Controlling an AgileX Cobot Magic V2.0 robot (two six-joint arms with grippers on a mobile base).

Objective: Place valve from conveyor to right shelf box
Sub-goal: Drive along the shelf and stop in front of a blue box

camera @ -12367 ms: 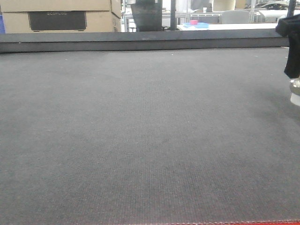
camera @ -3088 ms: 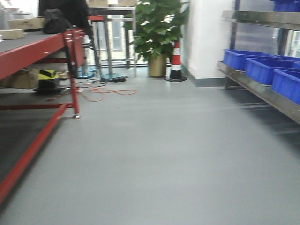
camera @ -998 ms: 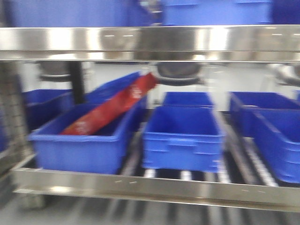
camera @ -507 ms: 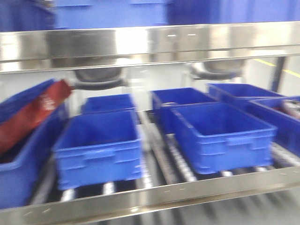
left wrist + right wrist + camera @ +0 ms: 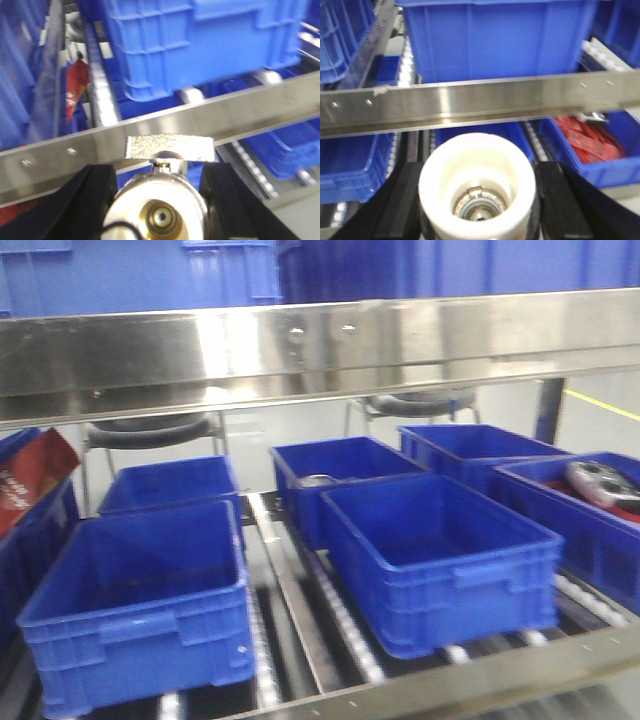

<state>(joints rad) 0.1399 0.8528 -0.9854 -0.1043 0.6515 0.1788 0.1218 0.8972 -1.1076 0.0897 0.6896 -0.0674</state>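
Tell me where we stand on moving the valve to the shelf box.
Pickup looks done: the valve sits clamped between the right fingers, white cap toward the camera. The left fingers also hold a silvery fitting. The robot faces the shelf and its blue boxes. Left: the drop itself; the valve is outside the shelf's front rail, over no box yet.

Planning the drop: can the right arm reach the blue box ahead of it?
Probably not directly: the steel shelf rail lies between the held valve and the blue box, which sits higher.
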